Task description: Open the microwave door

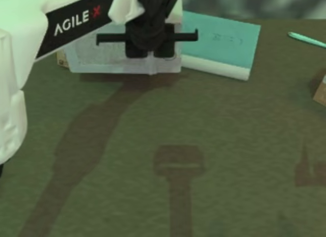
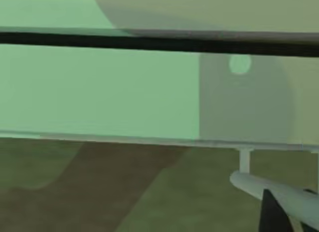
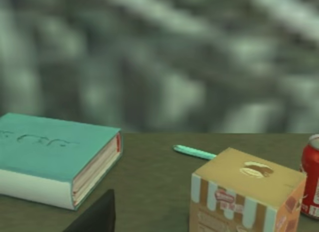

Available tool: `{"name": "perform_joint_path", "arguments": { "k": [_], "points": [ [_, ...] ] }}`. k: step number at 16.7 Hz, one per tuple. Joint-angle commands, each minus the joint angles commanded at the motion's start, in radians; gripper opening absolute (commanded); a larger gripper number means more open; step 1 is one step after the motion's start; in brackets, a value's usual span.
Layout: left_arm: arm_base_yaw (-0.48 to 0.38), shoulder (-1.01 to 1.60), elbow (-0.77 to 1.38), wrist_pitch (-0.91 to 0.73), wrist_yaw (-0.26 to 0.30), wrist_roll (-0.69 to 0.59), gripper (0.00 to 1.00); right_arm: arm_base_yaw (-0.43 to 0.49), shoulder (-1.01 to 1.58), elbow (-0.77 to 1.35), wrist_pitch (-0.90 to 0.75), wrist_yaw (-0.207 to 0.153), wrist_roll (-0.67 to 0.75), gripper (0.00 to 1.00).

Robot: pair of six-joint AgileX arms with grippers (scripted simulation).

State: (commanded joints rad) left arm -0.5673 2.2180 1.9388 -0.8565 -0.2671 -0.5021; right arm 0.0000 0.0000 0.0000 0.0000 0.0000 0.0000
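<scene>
The white microwave (image 1: 122, 61) stands at the back of the table, left of centre. Its door (image 1: 104, 56), with the speckled grey window, lies flat against the front. My left arm reaches in from the left, and my left gripper (image 1: 150, 52) hangs over the door's right edge, pointing down. In the left wrist view the slim pale handle (image 2: 271, 189) runs close along the door (image 2: 99, 92), and one black finger (image 2: 274, 217) presses against it. A round knob (image 2: 239, 64) shows on the shaded panel. My right gripper (image 3: 99, 217) is out of the top view.
A teal book (image 1: 219, 43) lies right of the microwave. A teal pen (image 1: 305, 39) lies at the back right. A striped carton (image 3: 244, 192) and a red can (image 3: 311, 174) stand near the right edge.
</scene>
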Motion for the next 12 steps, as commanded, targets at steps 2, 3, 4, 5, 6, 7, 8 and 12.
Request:
{"name": "perform_joint_path", "arguments": {
  "k": [2, 3, 4, 5, 6, 7, 8, 12],
  "points": [
    [0.0, -0.031, -0.034, 0.018, -0.009, -0.006, 0.0, 0.0, 0.0, 0.0, 0.0, 0.0, 0.0, 1.0],
    [0.0, -0.039, -0.04, 0.024, -0.011, -0.008, 0.0, 0.0, 0.0, 0.0, 0.0, 0.0, 0.0, 1.0],
    [0.0, -0.039, -0.04, 0.024, -0.011, -0.008, 0.0, 0.0, 0.0, 0.0, 0.0, 0.0, 0.0, 1.0],
    [0.0, -0.039, -0.04, 0.024, -0.011, -0.008, 0.0, 0.0, 0.0, 0.0, 0.0, 0.0, 0.0, 1.0],
    [0.0, -0.039, -0.04, 0.024, -0.011, -0.008, 0.0, 0.0, 0.0, 0.0, 0.0, 0.0, 0.0, 1.0],
    [0.0, -0.039, -0.04, 0.024, -0.011, -0.008, 0.0, 0.0, 0.0, 0.0, 0.0, 0.0, 0.0, 1.0],
    [0.0, -0.039, -0.04, 0.024, -0.011, -0.008, 0.0, 0.0, 0.0, 0.0, 0.0, 0.0, 0.0, 1.0],
    [0.0, -0.039, -0.04, 0.024, -0.011, -0.008, 0.0, 0.0, 0.0, 0.0, 0.0, 0.0, 0.0, 1.0]
  ]
}}
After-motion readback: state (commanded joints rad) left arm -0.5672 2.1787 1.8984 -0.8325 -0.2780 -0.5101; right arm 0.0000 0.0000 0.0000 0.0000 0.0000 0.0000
